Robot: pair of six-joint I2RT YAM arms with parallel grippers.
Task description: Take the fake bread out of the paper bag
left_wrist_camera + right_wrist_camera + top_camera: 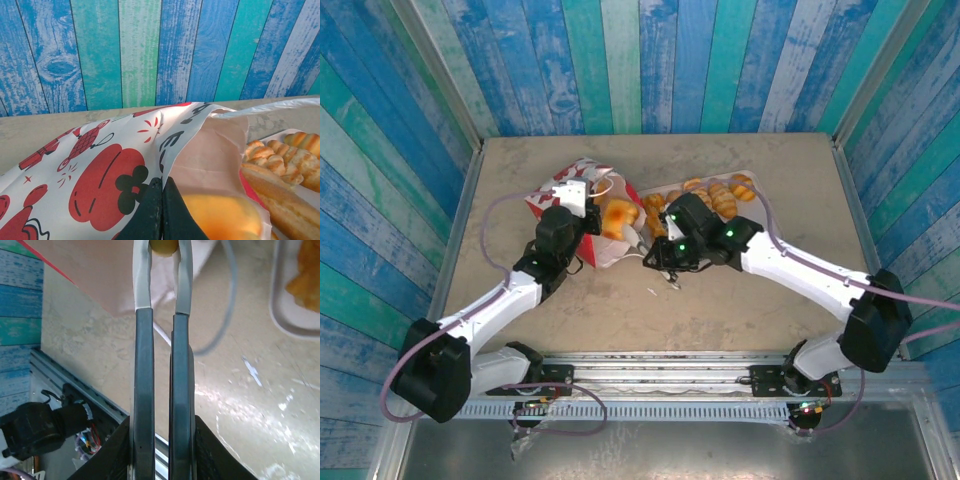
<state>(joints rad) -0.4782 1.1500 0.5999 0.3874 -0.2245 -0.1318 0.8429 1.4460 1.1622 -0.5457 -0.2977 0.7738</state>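
The paper bag lies on its side at mid-table, its mouth facing right. My left gripper is shut on the bag's upper rim, the fingers pinching the printed paper. A round golden bread piece sits inside the mouth. My right gripper is between bag and tray, shut on that golden bread piece at its fingertips. More bread pieces lie on the pale tray, among them knotted rolls and an oblong loaf.
The bag's white cord handle loops on the table beside my right fingers. The tray's rim is close on the right. Blue plank walls enclose the table. Bare tabletop lies toward the near edge.
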